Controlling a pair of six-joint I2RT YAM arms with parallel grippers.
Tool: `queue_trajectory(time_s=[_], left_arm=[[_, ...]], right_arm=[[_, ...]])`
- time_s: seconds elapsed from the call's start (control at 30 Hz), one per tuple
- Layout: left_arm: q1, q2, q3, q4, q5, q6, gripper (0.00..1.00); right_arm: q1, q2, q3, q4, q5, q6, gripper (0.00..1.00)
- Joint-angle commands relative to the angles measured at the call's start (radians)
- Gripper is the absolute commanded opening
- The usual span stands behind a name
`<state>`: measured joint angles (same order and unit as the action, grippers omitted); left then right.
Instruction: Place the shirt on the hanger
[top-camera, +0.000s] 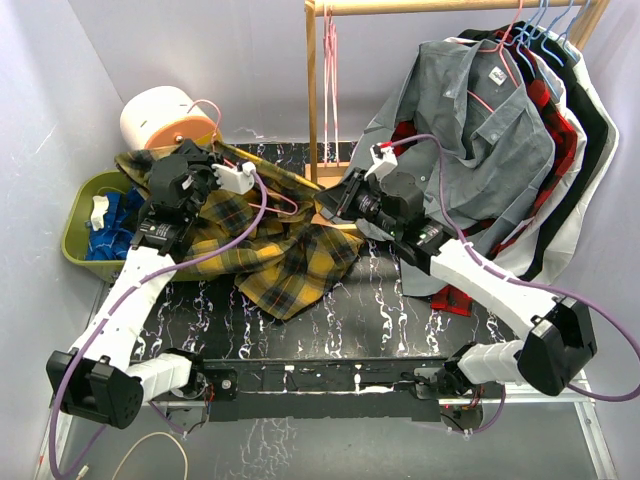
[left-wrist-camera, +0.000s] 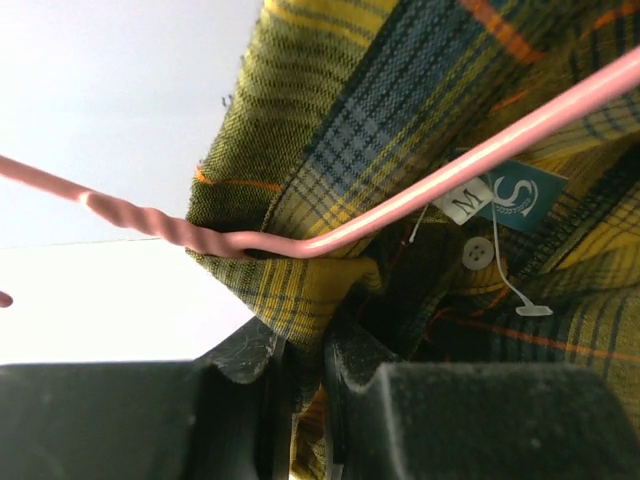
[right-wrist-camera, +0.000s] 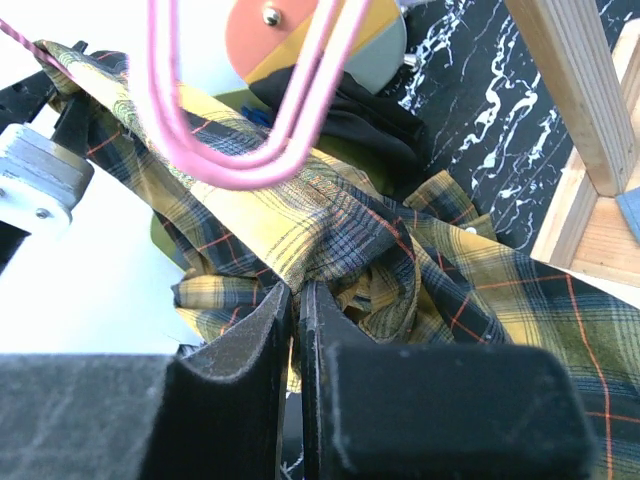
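Note:
The yellow, black and green plaid shirt (top-camera: 275, 250) lies bunched on the black table, lifted at its collar end. My left gripper (top-camera: 212, 160) is shut on a fold of the shirt (left-wrist-camera: 300, 290) near the collar, beside the size label (left-wrist-camera: 465, 200). The pink hanger (left-wrist-camera: 400, 200) crosses just above the jaws, its wire running inside the collar. My right gripper (top-camera: 328, 205) is shut on shirt fabric (right-wrist-camera: 330, 230) at the other side. The pink hanger's end loop (right-wrist-camera: 250, 165) hangs over the cloth in front of it. In the top view the hanger (top-camera: 283, 205) shows between the two grippers.
A green bin (top-camera: 75, 245) with blue cloths sits at the left, a white and orange round object (top-camera: 165, 115) behind it. A wooden rack post (top-camera: 312, 90) stands behind the right gripper. A grey shirt (top-camera: 480, 130), a red-black plaid shirt (top-camera: 555, 135) and blue hangers (top-camera: 545, 25) hang at the right.

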<state>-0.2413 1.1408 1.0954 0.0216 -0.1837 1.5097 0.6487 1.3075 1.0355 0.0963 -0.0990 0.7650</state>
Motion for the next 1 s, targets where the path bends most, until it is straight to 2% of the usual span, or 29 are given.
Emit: queue_trajectory(time_s=[0.0,0.13,0.2,0.3,0.4,0.5,0.63,0.8,0.87,0.97], left_arm=[[0.019,-0.019,0.046,0.248,-0.154,0.059,0.00],[-0.006,0.007,0.072,0.296,-0.226,0.003,0.00],[-0.038,0.015,0.044,0.373,-0.296,0.014,0.00],[-0.066,0.015,-0.016,0.468,-0.326,0.033,0.00],[-0.089,0.017,-0.021,0.456,-0.353,-0.017,0.00],[-0.111,0.003,0.045,0.277,-0.360,-0.227,0.00],[-0.125,-0.024,0.126,-0.009,-0.289,-0.491,0.00],[-0.126,-0.029,0.277,-0.364,-0.008,-0.835,0.00],[-0.125,-0.041,0.287,-0.429,0.131,-0.902,0.00],[-0.126,-0.058,0.293,-0.502,0.237,-0.936,0.00]], right_arm=[[-0.007,-0.035,0.103,-0.146,0.061,0.015,0.08],[0.020,-0.024,0.079,-0.119,0.017,0.070,0.08],[0.060,-0.009,0.080,-0.090,0.019,0.141,0.08],[0.170,0.038,0.133,-0.053,0.074,0.195,0.08],[0.289,0.113,0.219,-0.028,0.162,0.210,0.08],[0.353,0.188,0.252,0.055,0.223,0.241,0.08],[0.372,0.305,0.281,0.198,0.243,0.290,0.08],[0.386,0.430,0.333,0.394,0.320,0.280,0.08],[0.388,0.432,0.322,0.470,0.371,0.262,0.08],[0.388,0.407,0.271,0.552,0.442,0.208,0.08]])
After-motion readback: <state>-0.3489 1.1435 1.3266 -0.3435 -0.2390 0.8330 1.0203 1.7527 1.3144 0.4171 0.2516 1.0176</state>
